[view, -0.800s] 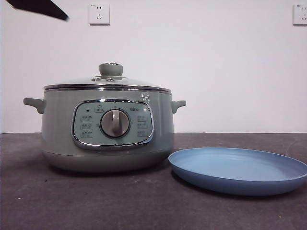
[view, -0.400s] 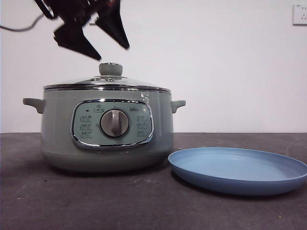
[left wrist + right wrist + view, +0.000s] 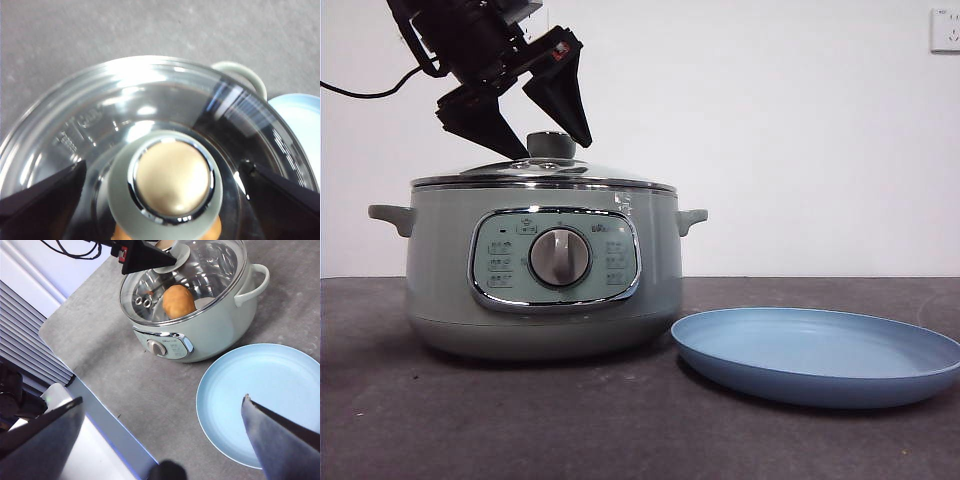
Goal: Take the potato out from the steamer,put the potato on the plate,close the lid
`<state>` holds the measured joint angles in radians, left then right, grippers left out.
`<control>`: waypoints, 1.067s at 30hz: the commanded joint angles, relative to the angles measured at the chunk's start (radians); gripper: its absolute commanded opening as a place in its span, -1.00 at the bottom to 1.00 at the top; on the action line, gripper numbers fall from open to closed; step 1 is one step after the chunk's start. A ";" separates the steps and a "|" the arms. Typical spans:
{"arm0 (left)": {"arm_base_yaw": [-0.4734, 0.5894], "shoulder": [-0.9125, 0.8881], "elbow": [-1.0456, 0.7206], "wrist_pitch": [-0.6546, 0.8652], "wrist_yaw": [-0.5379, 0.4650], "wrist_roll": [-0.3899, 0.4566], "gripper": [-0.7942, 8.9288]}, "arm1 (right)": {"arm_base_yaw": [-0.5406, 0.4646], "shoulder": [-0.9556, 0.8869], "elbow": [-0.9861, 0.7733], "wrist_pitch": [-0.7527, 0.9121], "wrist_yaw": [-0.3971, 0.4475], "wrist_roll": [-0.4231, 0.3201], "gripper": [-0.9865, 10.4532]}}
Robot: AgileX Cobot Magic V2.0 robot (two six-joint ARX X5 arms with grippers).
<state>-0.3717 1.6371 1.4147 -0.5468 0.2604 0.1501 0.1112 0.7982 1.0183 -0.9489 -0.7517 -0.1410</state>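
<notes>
- On the dark grey tabletop [image 3: 520, 420] stands the steamer [image 3: 542, 270], upright, its dial facing the front camera and its two small handles pointing out to either side.
- Closed over it sits the lid [image 3: 545, 176], level on the rim, with the knob [image 3: 551, 145] standing straight up at the centre.
- Inside the pot, seen through the glass from the right wrist camera, lies the potato [image 3: 179, 301]; it is oval, and its long axis runs roughly level across the pot floor, just beside the knob's stem in that view.
- From the left wrist camera only an orange sliver of the potato [image 3: 216, 231] shows under the knob [image 3: 172, 181], so its direction cannot be read there.
- Just above the lid hangs the left pincer [image 3: 551, 140], coming in from the upper left of the front view; its two black jaws are spread apart and point down, one on each side of the knob, with a gap between each tip and the knob.
- Directly beneath that pincer, then, is the knob, and the potato lies lower still, under the glass.
- Beside the steamer, near its right handle but not touching the pot, rests the plate [image 3: 817, 355], flat on the tabletop.
- High over the plate [image 3: 260, 400] hovers the right pincer [image 3: 162, 437], jaws wide apart and holding nothing, well away from the steamer.
</notes>
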 commanded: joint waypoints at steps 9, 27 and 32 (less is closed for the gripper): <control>-0.010 0.003 0.000 0.000 0.003 0.011 -0.54 | 0.002 0.000 0.002 0.006 -0.001 0.002 0.32; 0.022 -0.225 0.001 -0.006 0.001 -0.019 -0.85 | 0.075 0.140 0.002 0.230 -0.001 0.080 0.32; 0.100 -0.420 0.001 -0.132 -0.007 -0.044 -0.85 | 0.209 0.315 0.061 0.402 0.057 0.144 0.33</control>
<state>-0.2726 1.2366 1.4094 -0.7277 0.2455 0.1184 0.3187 1.1118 1.0779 -0.5583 -0.6907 -0.0143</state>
